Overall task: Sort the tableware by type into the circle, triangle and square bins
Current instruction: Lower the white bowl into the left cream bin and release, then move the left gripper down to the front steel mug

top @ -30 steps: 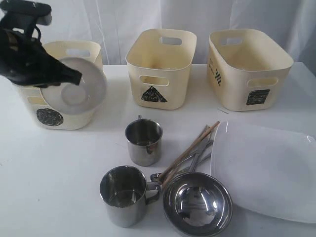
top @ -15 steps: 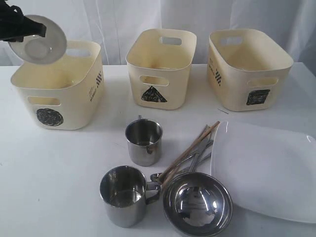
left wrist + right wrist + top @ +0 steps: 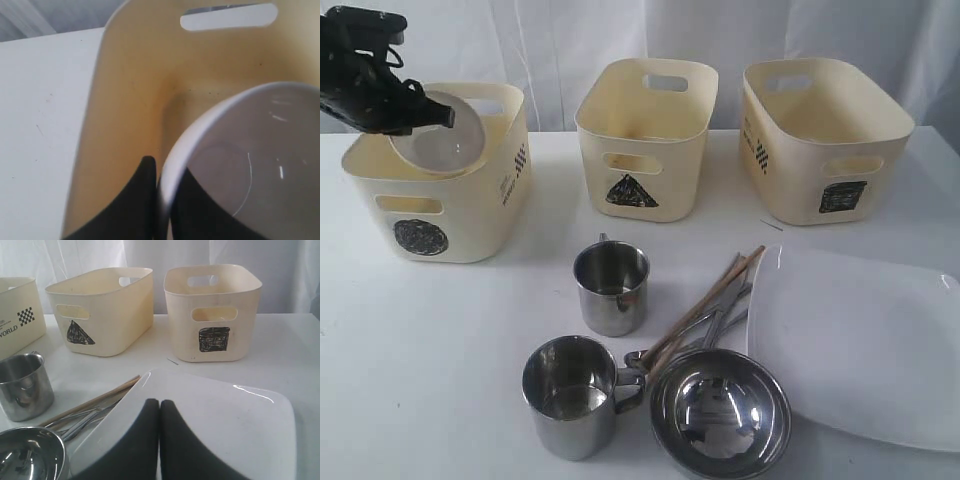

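While the right tool [image 3: 159,405] sits clenched, the left tool [image 3: 161,175] grips the white bowl [image 3: 250,165].

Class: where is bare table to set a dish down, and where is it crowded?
Bare: table between circle bin and the mug beside the steel bowl. Crowded: that mug, bowl, chopsticks and plate bunch together.

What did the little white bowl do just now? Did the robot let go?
The left gripper lifted the small white round bowl from in front of the cream circle-marked bin, up high, then lowered it to the bin's opening. It still pinches the rim; nothing was let go. The two steel mugs, steel bowl, wooden chopsticks and white plate stayed put.
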Controlling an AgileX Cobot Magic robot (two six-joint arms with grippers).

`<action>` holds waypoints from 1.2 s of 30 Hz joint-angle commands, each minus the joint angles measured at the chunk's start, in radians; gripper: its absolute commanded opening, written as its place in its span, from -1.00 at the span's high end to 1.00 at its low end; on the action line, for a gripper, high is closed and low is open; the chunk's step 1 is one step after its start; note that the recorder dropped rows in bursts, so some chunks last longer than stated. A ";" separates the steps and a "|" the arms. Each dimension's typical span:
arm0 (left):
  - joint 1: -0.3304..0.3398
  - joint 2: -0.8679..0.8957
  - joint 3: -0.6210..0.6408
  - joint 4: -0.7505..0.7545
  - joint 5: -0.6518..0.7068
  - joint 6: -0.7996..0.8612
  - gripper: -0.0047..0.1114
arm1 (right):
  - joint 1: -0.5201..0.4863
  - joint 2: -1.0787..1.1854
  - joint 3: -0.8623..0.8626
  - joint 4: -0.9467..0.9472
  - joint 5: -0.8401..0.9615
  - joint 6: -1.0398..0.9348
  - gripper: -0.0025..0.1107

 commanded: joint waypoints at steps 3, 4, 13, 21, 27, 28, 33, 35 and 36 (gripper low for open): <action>0.002 0.010 -0.008 -0.016 -0.047 -0.005 0.58 | -0.006 -0.006 0.002 0.000 -0.007 0.005 0.96; 0.002 0.012 -0.008 -0.016 -0.061 -0.005 0.46 | -0.006 -0.006 0.002 0.000 -0.007 0.005 0.96; 0.000 -0.001 -0.008 -0.061 -0.045 -0.012 0.04 | -0.006 -0.006 0.002 0.000 -0.007 0.005 0.96; -0.027 -0.154 -0.006 -0.082 0.099 0.001 0.09 | -0.006 -0.006 0.002 0.000 -0.007 0.005 0.96; -0.105 -0.305 0.038 -0.117 0.244 0.096 0.09 | -0.006 -0.006 0.002 0.000 -0.007 0.005 0.96; -0.120 -0.330 0.065 -0.132 0.243 0.112 0.09 | -0.006 -0.006 0.002 0.000 -0.007 0.005 0.96; -0.179 -0.446 0.216 -0.151 0.231 0.134 0.09 | -0.006 -0.006 0.002 0.000 -0.007 0.005 0.96; -0.198 -0.493 0.295 -0.167 0.231 0.125 0.09 | -0.006 -0.006 0.002 0.000 -0.007 0.005 0.96; -0.206 -0.511 0.338 -0.180 0.226 0.125 0.09 | -0.006 -0.006 0.002 0.000 -0.007 0.005 0.96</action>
